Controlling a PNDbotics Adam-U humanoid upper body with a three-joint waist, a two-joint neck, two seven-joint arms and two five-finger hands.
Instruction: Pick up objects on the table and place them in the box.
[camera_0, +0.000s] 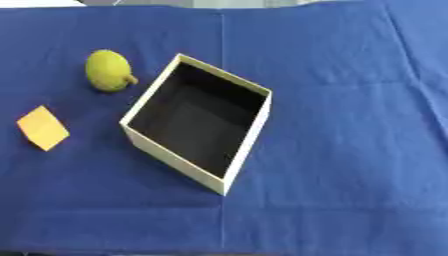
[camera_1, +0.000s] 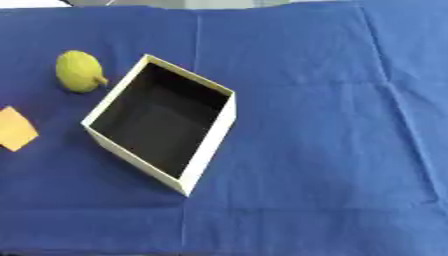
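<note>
Neither robot hand appears in either eye view, so the state of the fingers cannot be told. A white-walled box (camera_0: 229, 172) with a dark interior sits askew on the blue cloth (camera_0: 350, 125), left of centre, with nothing inside. A yellow-green pear-shaped fruit (camera_0: 108, 70) lies just beside the box's far-left wall. An orange flat square piece (camera_0: 42, 127) lies nearer, apart from the box, by the left edge.

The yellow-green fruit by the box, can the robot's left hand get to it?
Probably yes. The yellow-green fruit lies in the open on the blue cloth, on the robot's left, with the box to its right. Neither hand shows yet.
</note>
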